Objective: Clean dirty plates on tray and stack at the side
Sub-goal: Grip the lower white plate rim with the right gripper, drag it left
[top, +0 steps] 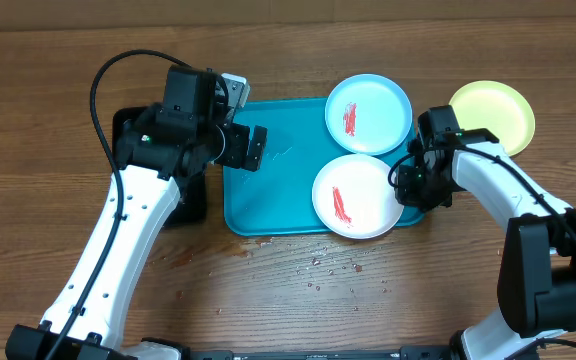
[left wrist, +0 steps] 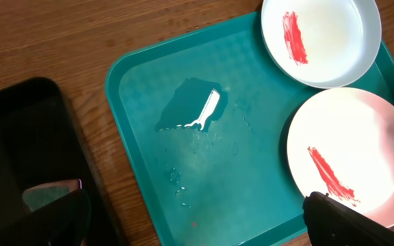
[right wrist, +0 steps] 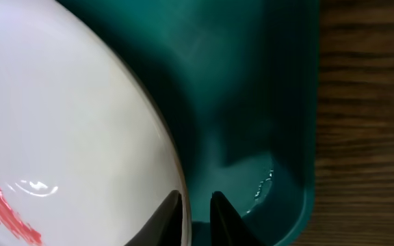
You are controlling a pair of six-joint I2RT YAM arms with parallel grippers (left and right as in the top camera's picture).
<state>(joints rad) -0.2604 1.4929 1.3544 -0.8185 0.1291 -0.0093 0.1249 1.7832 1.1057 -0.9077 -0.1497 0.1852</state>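
While right gripper (right wrist: 195, 215) sits open astride the right rim of the white plate (top: 353, 200), one finger inside and one outside, left gripper (top: 250, 147) hangs over the tray's bare left part by a puddle (left wrist: 187, 109), jaws wide apart and empty. The coming rim grip is probably to lift or steady the plate; its red smear is not wiped yet. White plate is lower right on tray (top: 278, 190), just beside smeared light blue plate (top: 368, 113) at upper right. Yellow-green plate (top: 493, 115) is off the tray on tabletop (top: 48, 60), upper right, looks clean, likely the stack spot. Black tray (left wrist: 26, 150) sits just left. Tray wall is close beside the right fingers, so little side room; open tabletop beyond.
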